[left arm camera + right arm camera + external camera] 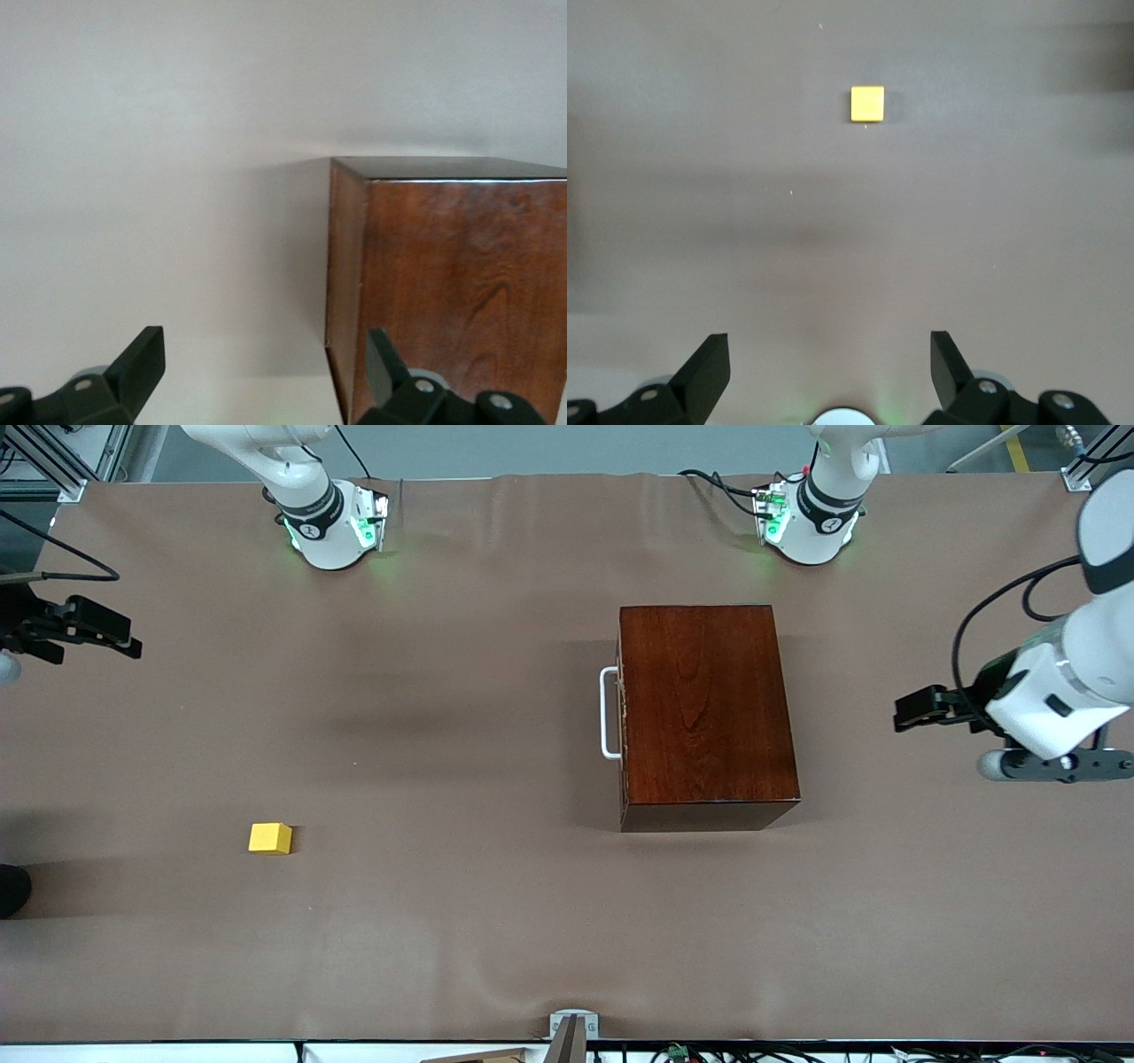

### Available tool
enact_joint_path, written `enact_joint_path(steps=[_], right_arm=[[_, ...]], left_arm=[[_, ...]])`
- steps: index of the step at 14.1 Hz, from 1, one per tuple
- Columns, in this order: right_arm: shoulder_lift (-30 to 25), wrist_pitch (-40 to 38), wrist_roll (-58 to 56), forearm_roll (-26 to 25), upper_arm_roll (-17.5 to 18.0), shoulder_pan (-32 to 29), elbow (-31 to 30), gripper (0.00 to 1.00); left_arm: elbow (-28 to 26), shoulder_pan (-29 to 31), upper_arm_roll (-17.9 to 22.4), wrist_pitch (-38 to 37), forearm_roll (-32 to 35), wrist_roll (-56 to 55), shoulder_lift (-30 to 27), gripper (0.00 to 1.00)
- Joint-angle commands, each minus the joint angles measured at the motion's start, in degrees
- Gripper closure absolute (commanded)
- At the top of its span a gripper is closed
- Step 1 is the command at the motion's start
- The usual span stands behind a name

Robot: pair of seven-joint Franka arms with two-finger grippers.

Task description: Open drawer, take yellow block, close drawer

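Now the drawer (pixel 623 713) is sitting shut in the box (pixel 704 708), right of the front view's centre, its white handle (pixel 609 713) facing the right arm's end. The block (pixel 270 838) is lying on the table (pixel 496 921) at lower left, well apart from the box. The left gripper (pixel 921 710) is hanging wide and empty at mid right, beside the box. The right gripper (pixel 93 631) is hanging wide and empty at the upper left edge.

Brown matte table cover (pixel 461 921) lay slightly wrinkled, grey floor showed past its top edge, aluminium frame posts (pixel 53 460) stood at the corners.
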Motion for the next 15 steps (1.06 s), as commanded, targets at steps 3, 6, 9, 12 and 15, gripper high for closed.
enact_joint_path(steps=[3,6,9,12,15], right_arm=[[-1.5,-1.3,0.7,-0.1,1.1,-0.6,0.4,0.00],[-1.8,-2.7,0.1,-0.3,0.9,-0.7,0.1,0.00],[-1.8,-2.3,0.4,-0.4,0.8,-0.8,-0.3,0.00],[-1.7,-1.2,0.4,-0.6,0.8,-1.0,-0.8,0.00],[-1.8,1.1,0.4,-0.7,0.7,-1.0,-3.2,0.00]], left_arm=[[-14.3,-4.2,5.8,3.8,-2.2,-0.1,-11.6,0.00],[-17.2,-3.9,5.9,5.2,-2.2,0.8,-13.7,0.00],[-16.3,-3.5,5.8,5.2,-2.2,1.5,-13.2,0.00],[-15.5,-3.7,5.8,5.2,-2.1,1.5,-12.6,0.00],[-13.5,-3.7,5.7,5.5,-2.1,1.5,-11.4,0.00]])
